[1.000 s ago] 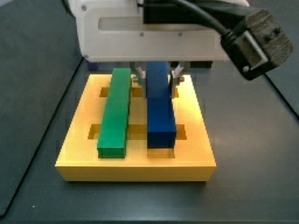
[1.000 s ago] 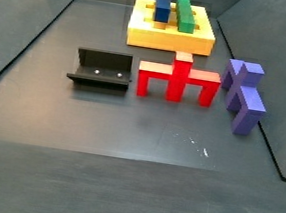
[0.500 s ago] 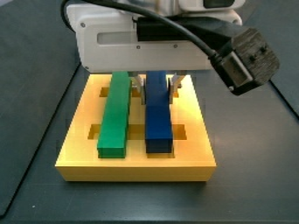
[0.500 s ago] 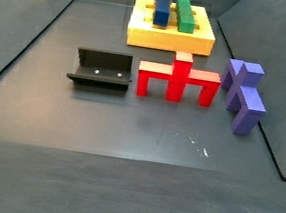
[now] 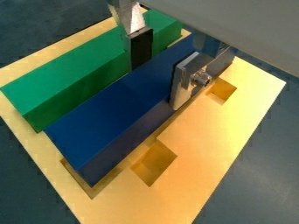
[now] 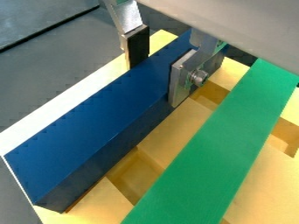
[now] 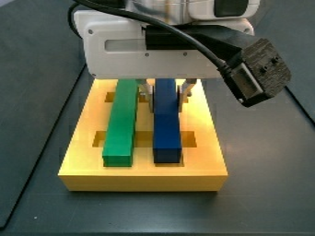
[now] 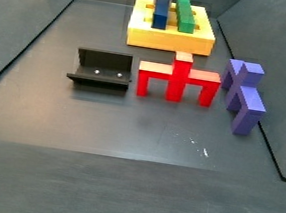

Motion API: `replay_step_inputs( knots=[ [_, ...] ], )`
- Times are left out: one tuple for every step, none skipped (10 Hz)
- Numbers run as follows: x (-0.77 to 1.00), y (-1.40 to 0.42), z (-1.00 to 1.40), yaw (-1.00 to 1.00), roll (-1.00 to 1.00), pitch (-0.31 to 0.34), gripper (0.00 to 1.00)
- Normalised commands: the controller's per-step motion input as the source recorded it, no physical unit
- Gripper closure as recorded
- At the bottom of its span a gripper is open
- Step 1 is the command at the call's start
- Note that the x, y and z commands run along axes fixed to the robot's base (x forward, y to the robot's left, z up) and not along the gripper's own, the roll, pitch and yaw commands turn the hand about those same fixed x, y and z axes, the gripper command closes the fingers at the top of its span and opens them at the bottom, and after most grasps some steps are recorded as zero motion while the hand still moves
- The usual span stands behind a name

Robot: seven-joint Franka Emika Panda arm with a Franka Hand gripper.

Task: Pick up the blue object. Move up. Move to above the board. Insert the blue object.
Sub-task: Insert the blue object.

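End effector (image 5: 160, 59) grips one blue object (image 5: 122, 109) (one board (image 5: 228, 157))

Dark blue object (image 5: 111, 114), green bar (image 5: 87, 68), yellow board (image 5: 222, 166), silver gripper (image 5: 163, 61) fingers with dark pads.

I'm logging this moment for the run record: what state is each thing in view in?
gripper: over the board's far end, shut on the blue bar.
blue bar: held, lengthwise just above the board's groove.
green bar: lying in the neighbouring groove, untouched.
board: flat on the floor, green bar on it.
fixture: standing empty.
red piece: on the floor, free.
purple pieces: on the floor, free.
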Motion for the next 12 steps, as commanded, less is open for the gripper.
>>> replay_step_inputs(
  knots=[
    [0.33,-0.13,-0.13,0.07,0.0,0.0,1.0],
    [0.44,-0.06,-0.14,0.06,0.01,0.006,1.0],
    [0.43,0.0,-0.15,0.04,0.05,0.033,1.0],
    [0.34,0.0,-0.18,0.0,0.08,0.047,1.0],
    [0.02,0.0,-0.17,0.0,0.06,0.0,1.0],
    [0.0,0.0,-0.17,0.0,0.01,0.0,1.0],
    [-0.04,0.0,-0.19,0.0,0.0,-0.026,1.0],
    [-0.12,0.0,-0.19,0.0,0.0,-0.04,1.0],
    [-0.03,0.0,-0.18,0.0,0.0,0.0,1.0],
    [-0.09,0.0,-0.27,0.0,-0.03,-0.019,1.0],
    [0.0,0.0,-0.29,0.0,-0.01,-0.024,1.0],
    [0.0,0.0,-0.35,0.0,0.0,-0.004,1.0]
  ],
)
